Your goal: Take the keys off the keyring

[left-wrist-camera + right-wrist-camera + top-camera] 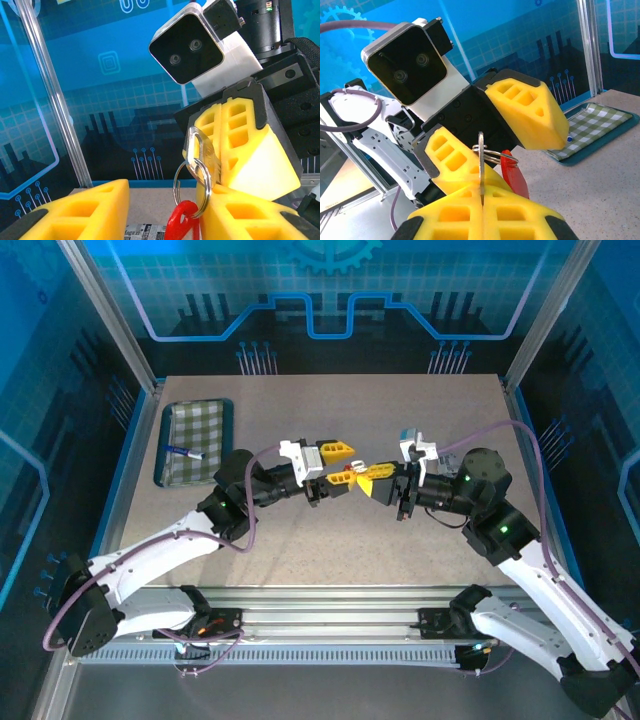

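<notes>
Clamping the key (481, 167) edge-on in the closed right pincer (481, 192). Dangling the red-tagged keyring (182, 220) just past its tips, between the spread, ungripping jaws of the left pincer (338, 466). Likely risking a glancing closure on the thin loop, twisting the key free and dropping everything onto the bench (340, 540) below.

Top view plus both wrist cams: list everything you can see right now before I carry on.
key: one, silver-grey, pinched in the right gripper
keyring: one, silver ring with red tag, threaded on the key, between the left gripper fingers
tray: one, green check, far left of the table
pen: one, blue and white, lying in the tray
table: one, speckled grey-brown, under both arms
left gripper: one, yellow fingers, open
right gripper: one, yellow fingers, shut on the key
</notes>
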